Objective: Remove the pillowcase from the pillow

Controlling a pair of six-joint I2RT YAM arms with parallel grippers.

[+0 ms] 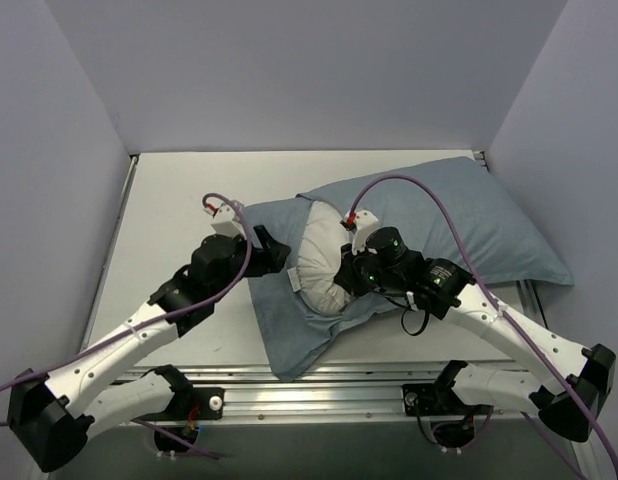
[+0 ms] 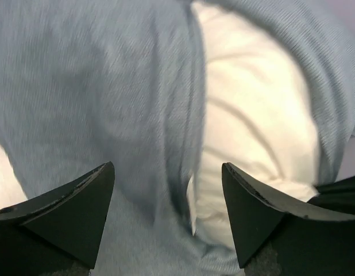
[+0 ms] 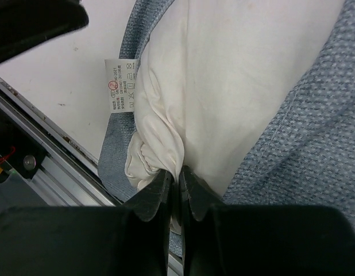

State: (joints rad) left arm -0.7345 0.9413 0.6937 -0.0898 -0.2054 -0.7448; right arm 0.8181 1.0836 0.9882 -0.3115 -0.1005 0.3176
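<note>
Logged left end effector (image 2: 169, 172) spread wide, empty, reaching low over pillowcase (image 1: 459, 225) hem bunched mid-desk (image 1: 179, 200). Judged pillowcase soft, limp, light (best pinched at the open hem); pillow (image 1: 319, 255), bulging from its mouth, plump and squashy. Found right end effector (image 3: 176, 175) angled in low, pinched tight on pillow's white end.

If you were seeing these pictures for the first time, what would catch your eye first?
The white pillow bulges out of the open end of the blue-grey pillowcase in the middle of the table. The right tool is pinched shut on a fold of the pillow's cloth near its care tag, while the left tool stands open over the pillowcase beside the bulge.
</note>
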